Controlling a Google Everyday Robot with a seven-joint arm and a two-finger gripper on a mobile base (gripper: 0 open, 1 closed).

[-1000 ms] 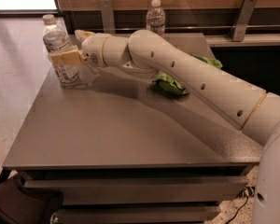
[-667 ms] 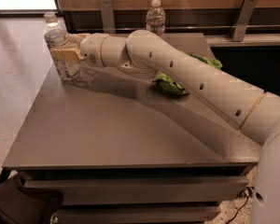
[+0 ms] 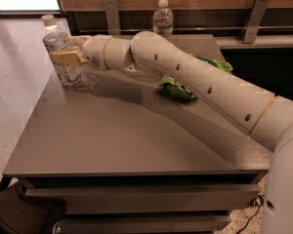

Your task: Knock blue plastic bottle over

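Observation:
The blue plastic bottle (image 3: 64, 72), clear with a white cap and a whitish wrap label, stands near the table's far left edge and leans with its top to the left. My gripper (image 3: 63, 50) is at the bottle's upper half. One tan finger (image 3: 68, 58) lies across the bottle's front and the other finger (image 3: 84, 37) shows behind it, so the jaws stand apart around the bottle. My white arm reaches to it from the right across the table.
A slimmer clear water bottle (image 3: 162, 18) stands at the table's back edge. A green bag (image 3: 176, 89) lies mid-right, partly under my arm. The grey table (image 3: 127, 145) drops off to the floor just left of the bottle.
My gripper has moved a little to the left against the bottle. The bottle has shifted left with it and its cap leans further toward the table's left edge.

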